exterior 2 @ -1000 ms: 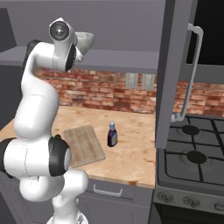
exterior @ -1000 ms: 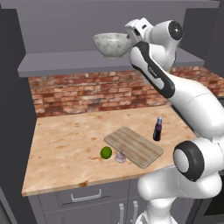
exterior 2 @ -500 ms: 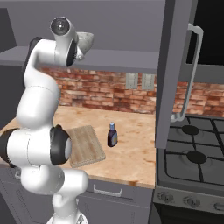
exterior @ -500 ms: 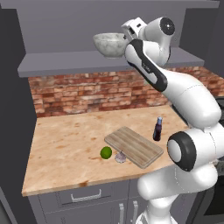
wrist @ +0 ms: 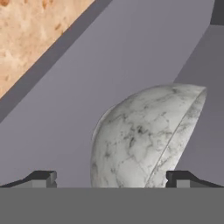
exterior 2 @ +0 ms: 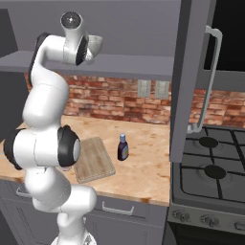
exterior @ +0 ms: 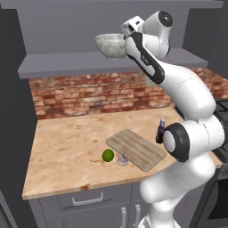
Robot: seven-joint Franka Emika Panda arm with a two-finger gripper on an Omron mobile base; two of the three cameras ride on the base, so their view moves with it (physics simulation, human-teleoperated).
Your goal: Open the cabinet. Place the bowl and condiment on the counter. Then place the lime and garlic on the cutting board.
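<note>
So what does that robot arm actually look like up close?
The arm is glossy white, built of rounded, bulging segments joined by dark disc-shaped joints. Its gripper ends in two small, dark grey, blocky fingertips. No cables show.

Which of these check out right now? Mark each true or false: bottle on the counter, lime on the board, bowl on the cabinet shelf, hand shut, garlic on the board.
1. The bottle stands on the counter. True.
2. The lime lies on the board. False: it is on the counter beside the board.
3. The bowl is up at the cabinet shelf. True.
4. The hand is shut. False: its fingers stand wide apart at the bowl.
5. The garlic rests on the board. False: it is on the counter by the board's edge.
</note>
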